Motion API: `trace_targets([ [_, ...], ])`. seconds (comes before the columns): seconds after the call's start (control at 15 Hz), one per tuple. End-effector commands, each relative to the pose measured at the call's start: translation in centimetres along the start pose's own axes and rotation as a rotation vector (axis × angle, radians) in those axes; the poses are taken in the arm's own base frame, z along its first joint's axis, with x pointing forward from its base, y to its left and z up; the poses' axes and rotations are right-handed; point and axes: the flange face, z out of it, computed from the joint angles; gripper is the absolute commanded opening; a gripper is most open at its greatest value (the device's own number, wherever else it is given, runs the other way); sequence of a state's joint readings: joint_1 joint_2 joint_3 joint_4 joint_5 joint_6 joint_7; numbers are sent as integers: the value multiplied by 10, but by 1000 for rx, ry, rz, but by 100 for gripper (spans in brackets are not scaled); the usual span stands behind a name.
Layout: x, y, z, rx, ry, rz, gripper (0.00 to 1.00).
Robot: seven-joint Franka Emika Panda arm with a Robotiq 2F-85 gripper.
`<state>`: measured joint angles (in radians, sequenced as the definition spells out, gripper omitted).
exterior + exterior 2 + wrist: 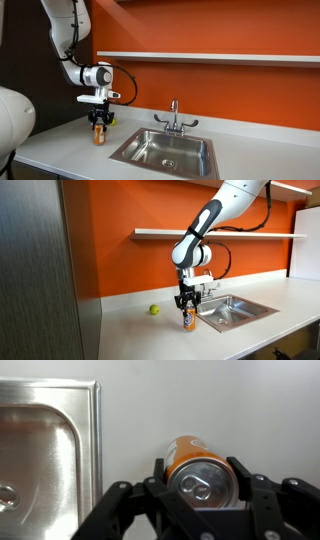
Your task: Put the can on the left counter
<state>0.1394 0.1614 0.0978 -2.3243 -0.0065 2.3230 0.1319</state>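
Note:
The orange-brown can [98, 135] with a silvery top stands upright on the light grey left counter [55, 150], to the side of the sink. It also shows in the other exterior view [188, 323] and in the wrist view [188, 450]. My gripper [98, 123] comes down from above, with its fingers pressed against both sides of the can [187, 308]. In the wrist view the black fingers [198, 466] clasp the can's top. The can's base appears to be at the counter surface [140, 335].
The stainless steel sink [165, 150] [40, 450] lies close beside the can, with the faucet [174, 115] behind it. A small yellow-green ball [154, 309] lies on the counter near the orange wall. A shelf [200, 57] runs along the wall above.

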Motion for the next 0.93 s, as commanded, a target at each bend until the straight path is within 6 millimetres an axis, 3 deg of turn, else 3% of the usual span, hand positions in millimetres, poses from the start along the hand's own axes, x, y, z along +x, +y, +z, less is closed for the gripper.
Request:
trace_targets([
  [0.0,6,-7,-1,-3,12,-27,38],
  [0.6,6,-12,7,-9,3,-33,38],
  [0.67,6,-12,6,-9,3,-34,88],
  [0.87,4,-11,2,-7,0,-31,99],
])
